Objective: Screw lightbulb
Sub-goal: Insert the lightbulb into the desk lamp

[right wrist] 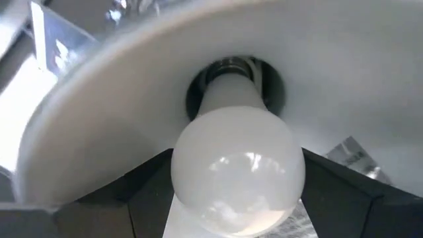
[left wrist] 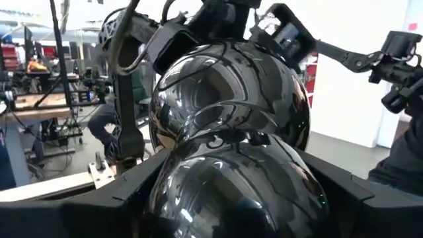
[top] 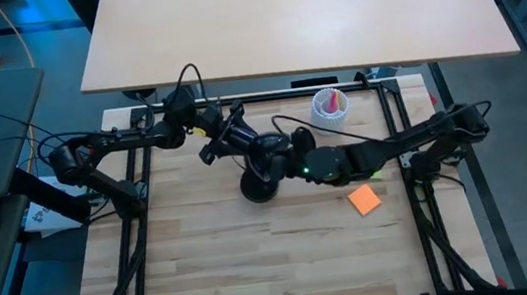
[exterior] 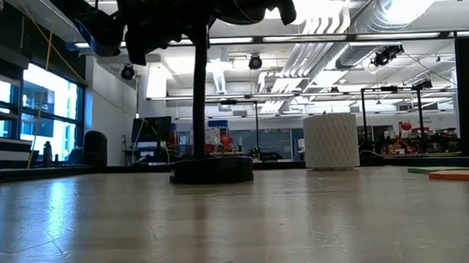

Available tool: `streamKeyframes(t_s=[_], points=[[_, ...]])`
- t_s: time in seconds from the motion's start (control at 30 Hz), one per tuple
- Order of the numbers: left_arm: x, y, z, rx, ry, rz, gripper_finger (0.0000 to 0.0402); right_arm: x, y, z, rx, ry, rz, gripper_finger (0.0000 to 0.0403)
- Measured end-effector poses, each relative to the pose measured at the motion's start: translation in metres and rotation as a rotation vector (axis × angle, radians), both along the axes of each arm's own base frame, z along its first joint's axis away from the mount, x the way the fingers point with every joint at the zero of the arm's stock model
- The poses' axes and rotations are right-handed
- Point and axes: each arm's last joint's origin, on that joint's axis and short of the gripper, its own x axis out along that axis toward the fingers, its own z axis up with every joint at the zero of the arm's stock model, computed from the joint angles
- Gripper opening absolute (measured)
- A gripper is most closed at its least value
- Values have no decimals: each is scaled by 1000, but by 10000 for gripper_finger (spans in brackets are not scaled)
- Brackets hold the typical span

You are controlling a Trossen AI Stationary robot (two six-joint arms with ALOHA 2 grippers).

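A black desk lamp stands mid-table on its round base [top: 258, 186] [exterior: 211, 170], its stem [exterior: 201, 93] rising to a glossy black shade [left wrist: 225, 112] with a white inside [right wrist: 344, 79]. The white frosted lightbulb [right wrist: 238, 172] sits in the shade's mouth, its silvery screw base [right wrist: 231, 68] in the socket. My left gripper [top: 227, 140] [left wrist: 225, 198] reaches in from the table's left and is shut on the shade. My right gripper [top: 290, 154] [right wrist: 238, 205] reaches in from the right and is shut on the lightbulb. My left gripper has the shade's rounded black outer dome [left wrist: 198, 192] between its two fingers [left wrist: 99, 205], one on each flank. It comes at the shade about level, from the table's left. The lamp stands on its base on the table. My right gripper holds the lightbulb's round glass end [right wrist: 192, 198] between its two fingers [right wrist: 142, 192], one on each side. The fingers point along the bulb into the shade's mouth, nearly level, from the table's right. The bulb's screw base sits in the socket, clear of the table.
A white ribbed cup [top: 329, 105] [exterior: 331, 141] stands behind the lamp toward the far right. An orange note [top: 364, 199] lies on the table near my right arm. Black frame rails [top: 138, 233] run along the table's left and right sides.
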Motion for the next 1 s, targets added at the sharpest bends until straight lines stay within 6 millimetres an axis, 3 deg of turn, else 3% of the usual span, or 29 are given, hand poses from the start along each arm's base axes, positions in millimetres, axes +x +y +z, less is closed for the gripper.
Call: streamKeyframes(t_s=[0.27,0.83,1.0], points=[[-1,-3,-4,3,-1,8,266,-2,6,-1,102,-27,-31,281],[-2,-8,0,-122,78,-6,266,-15,-2,18,-326,156,154,282],[-3,-8,2,-145,88,3,266,-18,-6,18,-370,202,189,282]])
